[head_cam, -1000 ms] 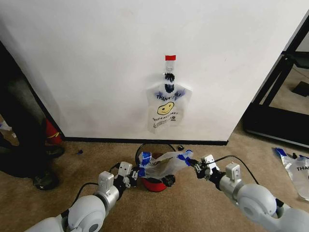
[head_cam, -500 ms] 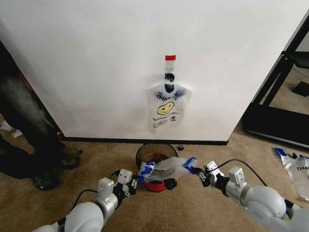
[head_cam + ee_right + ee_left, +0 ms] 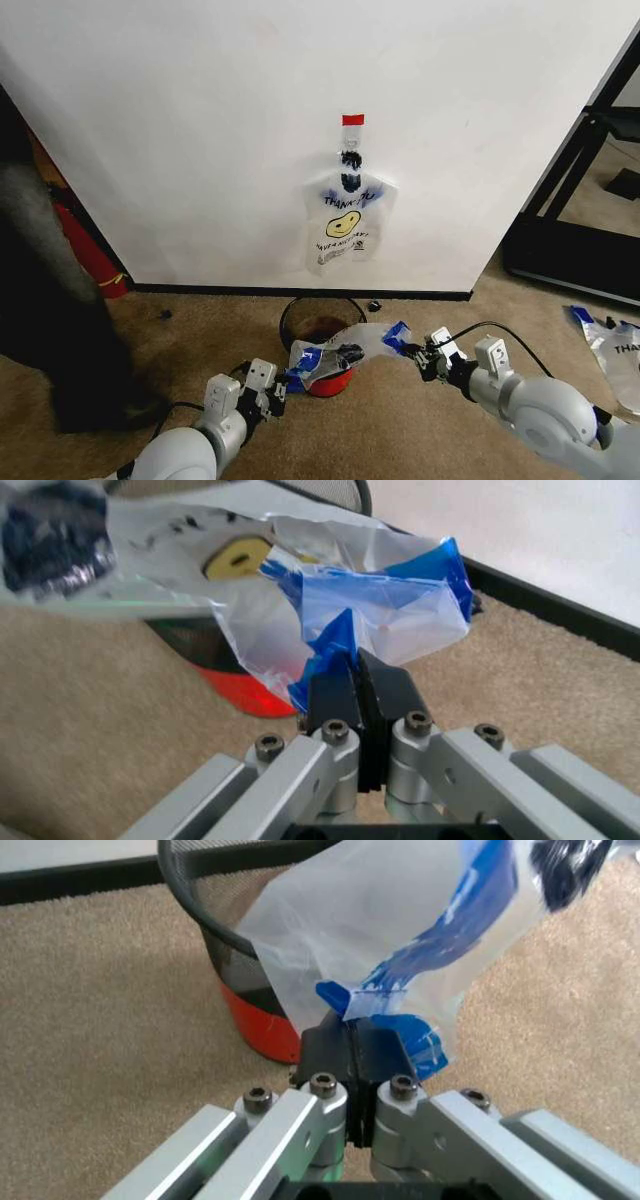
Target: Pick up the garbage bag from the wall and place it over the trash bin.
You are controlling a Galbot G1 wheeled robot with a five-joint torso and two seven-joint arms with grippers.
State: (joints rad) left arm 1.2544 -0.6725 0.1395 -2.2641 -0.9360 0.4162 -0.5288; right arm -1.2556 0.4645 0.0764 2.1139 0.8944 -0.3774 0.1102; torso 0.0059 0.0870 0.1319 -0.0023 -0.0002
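Garbage bag (image 3: pixel 345 348) plastic is pinched at both ends. The left gripper (image 3: pixel 284 383) has its fingers pressed flat together on one blue-edged handle, which shows plainly in the left wrist view, where the gripper (image 3: pixel 352 1041) bites the crumpled blue strip just beside the trash bin (image 3: pixel 240 982). The right gripper (image 3: pixel 413 353) does the same on the other handle; seen from its own wrist, that gripper (image 3: pixel 357 676) clamps a fold of blue and clear film, with the garbage bag (image 3: pixel 250 577) and its yellow smiley spreading away from it.

Between the two, the bag hangs stretched low over the carpet (image 3: pixel 400 430), draped across the near rim of the trash bin (image 3: pixel 312 322), whose dark mesh wall and red base stand close to the white wall (image 3: pixel 200 130). The bin's far rim is uncovered.

Up on the wall, another bag (image 3: pixel 346 225) of the same kind hangs under a strip of red tape (image 3: pixel 352 119). A further bag (image 3: pixel 615 352) lies on the carpet far to the right.
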